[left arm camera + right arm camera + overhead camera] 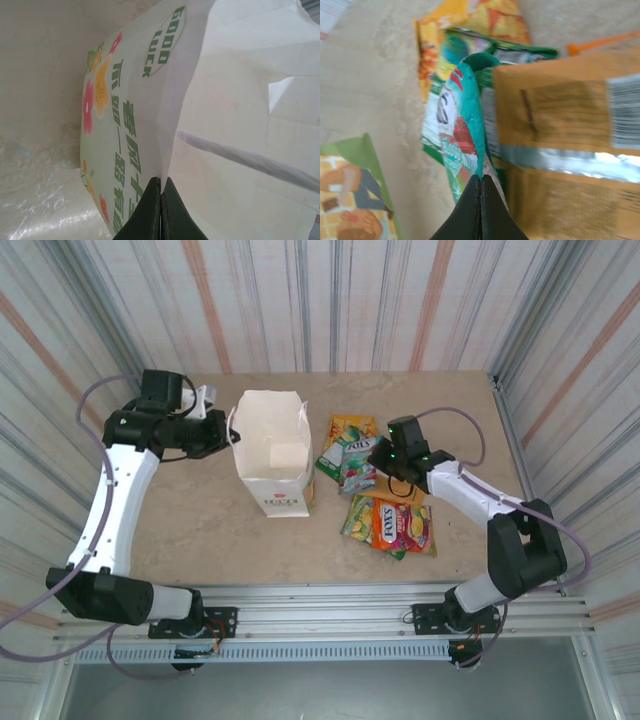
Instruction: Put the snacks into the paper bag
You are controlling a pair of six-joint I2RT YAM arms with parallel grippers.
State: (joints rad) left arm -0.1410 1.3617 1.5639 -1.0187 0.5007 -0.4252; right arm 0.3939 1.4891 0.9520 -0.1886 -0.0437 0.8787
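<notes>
The white paper bag [272,465] stands upright and open at mid-table. My left gripper [226,436] is shut on its left rim; the left wrist view shows the closed fingers [150,210] pinching the bag's edge [167,145], printed side to the left. The snacks lie right of the bag: a yellow-orange packet [352,428], a green one [340,454], an orange one [398,492] and a red-yellow FOX'S packet [402,526]. My right gripper [376,464] is shut on a teal-and-red packet [466,125], beside the orange packet's back [570,130].
Corrugated striped walls enclose the table [200,520] on three sides. The bag's open mouth is clear. A print with a green border [350,200] is on the bag's side, left of the held packet. Bare table lies in front of the bag.
</notes>
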